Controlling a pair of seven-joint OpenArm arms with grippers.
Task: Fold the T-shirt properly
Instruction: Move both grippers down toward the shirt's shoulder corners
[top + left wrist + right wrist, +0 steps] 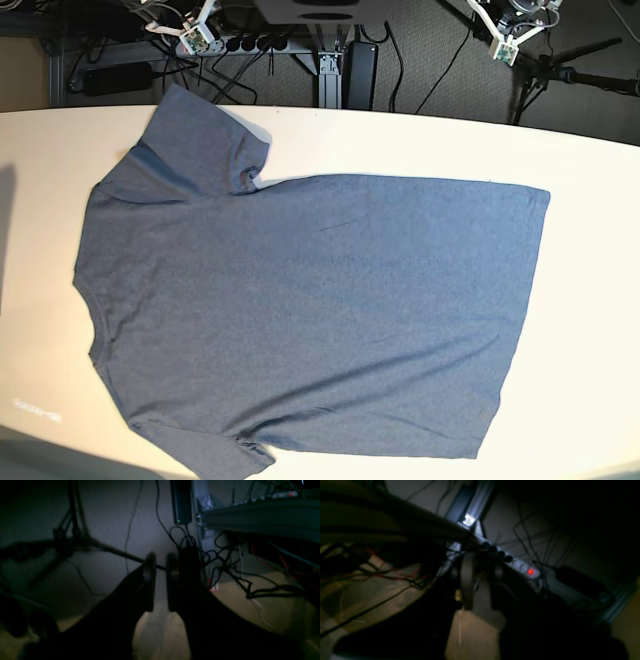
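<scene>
T-shirt (310, 310) fabric is being kept spread flat across the pale desk (590, 200), filling the middle of the base view with its collar toward the left edge, so every edge is being left reachable for a first fold. Both tools are being held off the desk, over the floor: the left tool (160, 585) and right tool (480, 585) are each being kept narrowly parted, holding nothing.

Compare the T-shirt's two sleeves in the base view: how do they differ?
The far sleeve lies spread flat, wholly in view, reaching the far edge of the table; the near sleeve is rumpled at its cuff and cut off by the picture's bottom edge. The far sleeve shows a darker band near the shoulder; the near sleeve shows none. Both are short, plain slate-blue.
</scene>
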